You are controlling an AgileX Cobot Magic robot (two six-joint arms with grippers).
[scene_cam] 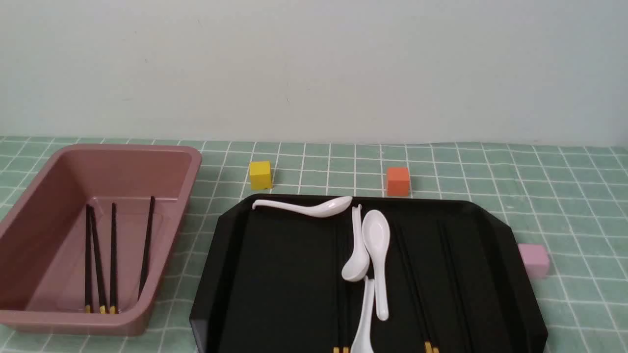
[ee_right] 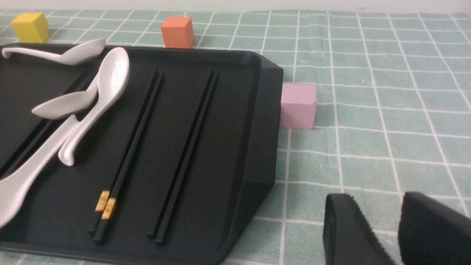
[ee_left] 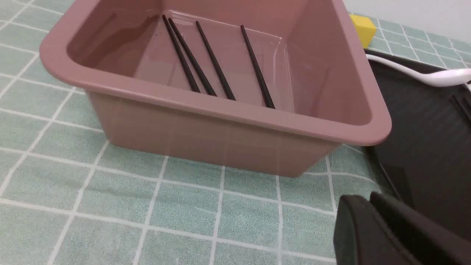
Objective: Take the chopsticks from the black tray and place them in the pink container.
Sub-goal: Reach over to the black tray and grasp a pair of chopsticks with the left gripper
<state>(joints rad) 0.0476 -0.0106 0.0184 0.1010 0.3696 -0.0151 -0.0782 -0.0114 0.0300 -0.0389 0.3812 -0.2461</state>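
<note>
While the pink container holds four chopsticks, the black tray — spoons.

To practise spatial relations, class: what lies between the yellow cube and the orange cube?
Nothing: only bare checked cloth separates the yellow cube and orange cube, clearest in the front view.

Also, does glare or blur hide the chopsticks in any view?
Front view: soft even light, but chopsticks almost vanish against the black tray. Left wrist view: sheen on the floor of the pink container, sticks clear. Right wrist view: sharp, two pairs plain.
</note>
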